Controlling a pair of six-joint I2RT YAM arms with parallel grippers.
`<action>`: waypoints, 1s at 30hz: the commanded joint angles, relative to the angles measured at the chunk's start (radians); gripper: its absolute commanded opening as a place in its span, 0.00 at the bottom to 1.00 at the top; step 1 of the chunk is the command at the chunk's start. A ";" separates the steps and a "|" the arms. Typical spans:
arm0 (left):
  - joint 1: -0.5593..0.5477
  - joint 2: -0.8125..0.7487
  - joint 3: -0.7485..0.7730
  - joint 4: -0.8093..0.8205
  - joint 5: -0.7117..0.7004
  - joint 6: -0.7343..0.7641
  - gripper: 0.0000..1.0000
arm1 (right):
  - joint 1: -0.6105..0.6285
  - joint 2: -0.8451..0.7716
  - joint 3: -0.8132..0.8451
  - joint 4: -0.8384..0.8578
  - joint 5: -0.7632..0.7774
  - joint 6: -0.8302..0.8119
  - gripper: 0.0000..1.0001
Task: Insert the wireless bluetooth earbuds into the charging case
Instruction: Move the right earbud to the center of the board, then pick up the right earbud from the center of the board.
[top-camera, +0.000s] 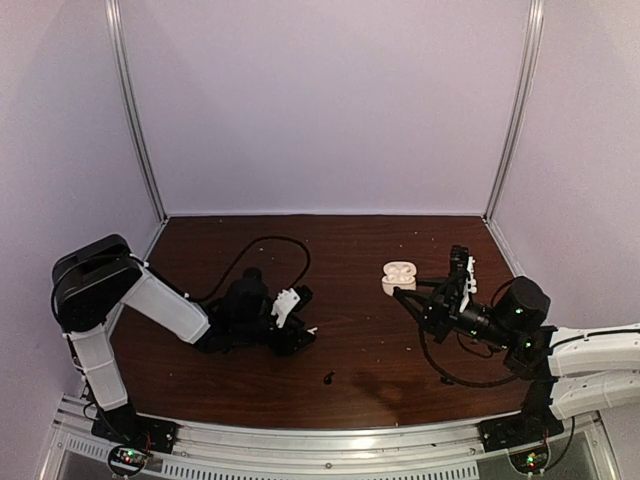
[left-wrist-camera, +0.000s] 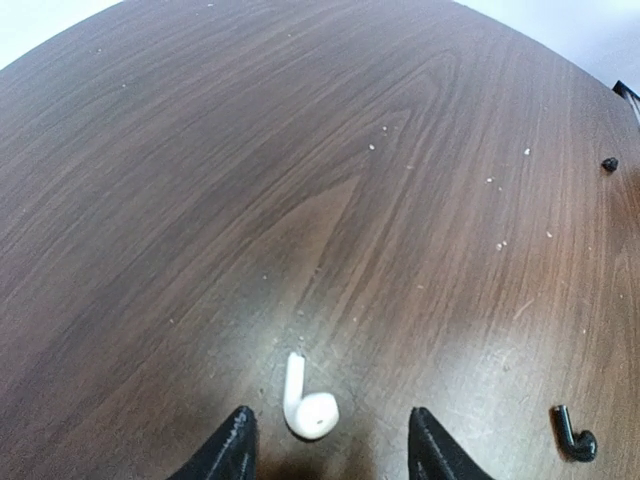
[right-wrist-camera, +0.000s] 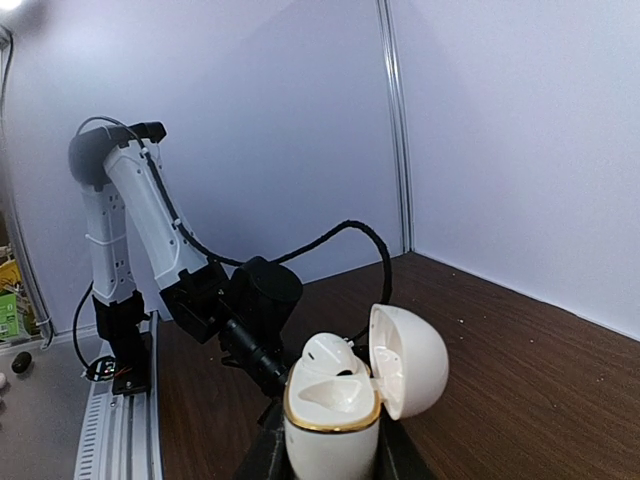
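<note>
One white earbud (left-wrist-camera: 310, 410) lay within the spread left pincer (left-wrist-camera: 330, 432), a black earbud (left-wrist-camera: 576, 437) at its three o'clock; the right pincer (right-wrist-camera: 335, 465) gripped the lid-up charging case (right-wrist-camera: 332, 405).

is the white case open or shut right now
Open: the white case has its lid swung back to one side, leaving the gold-rimmed inside exposed.

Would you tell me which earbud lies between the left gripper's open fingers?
The white earbud; the black earbud lies outside the left gripper.
</note>
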 joint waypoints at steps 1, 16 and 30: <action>-0.003 -0.024 -0.100 0.279 -0.014 0.007 0.54 | -0.006 -0.013 -0.008 0.010 0.007 0.000 0.00; -0.070 0.105 -0.136 0.451 -0.197 -0.042 0.44 | -0.008 -0.011 -0.013 0.010 0.016 -0.003 0.00; -0.072 0.143 -0.079 0.340 -0.302 -0.052 0.35 | -0.016 -0.014 -0.023 0.018 0.022 -0.005 0.00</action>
